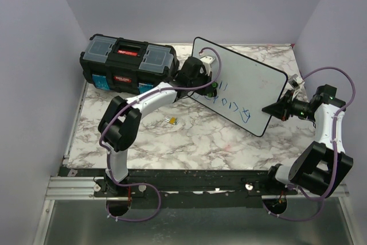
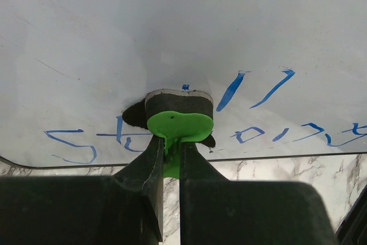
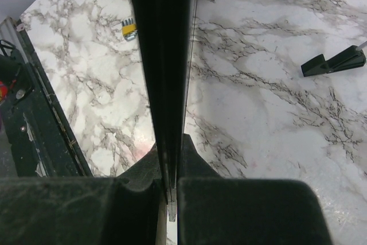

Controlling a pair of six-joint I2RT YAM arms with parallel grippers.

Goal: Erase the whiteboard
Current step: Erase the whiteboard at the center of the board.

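Beside the whiteboard [image 1: 241, 78], the toolbox [image 1: 127, 64] sits lidded; left gripper [image 2: 172, 142] clamps an eraser [image 2: 179, 120] against the board, right gripper [image 3: 170, 153] clamps its edge.

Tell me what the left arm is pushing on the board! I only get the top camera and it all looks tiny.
Observer: The left gripper is shut on a green eraser, and the eraser's dark pad is pressed flat against the whiteboard.
Operator: Is there writing right next to it?
Observer: Yes, blue lettering shows on both sides of the pad, close to the board's lower rim.
Operator: And what's the right arm doing?
Observer: The right gripper is shut on the board's thin black edge, which runs straight out from between its fingers.
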